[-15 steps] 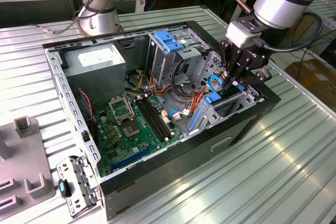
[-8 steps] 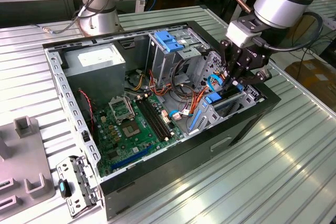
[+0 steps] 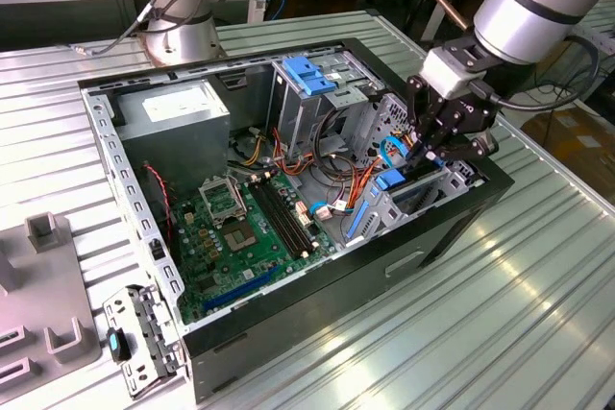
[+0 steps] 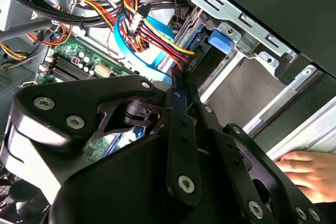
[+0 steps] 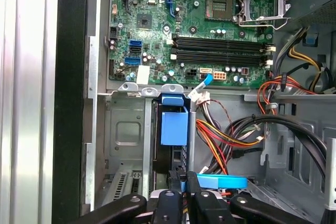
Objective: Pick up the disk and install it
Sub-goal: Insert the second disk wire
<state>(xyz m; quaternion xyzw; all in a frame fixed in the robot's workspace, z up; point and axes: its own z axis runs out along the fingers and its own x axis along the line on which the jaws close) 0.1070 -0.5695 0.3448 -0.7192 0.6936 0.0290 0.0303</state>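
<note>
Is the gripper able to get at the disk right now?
Probably yes: the gripper sits directly at the disk standing in its bay, fingers closed at its edge, with the cables lying off to one side.

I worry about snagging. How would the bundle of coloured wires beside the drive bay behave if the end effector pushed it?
The coloured wires look floppy: they curve loosely, so they would probably bend aside. Being tied to connectors, they might spring back toward the disk.
</note>
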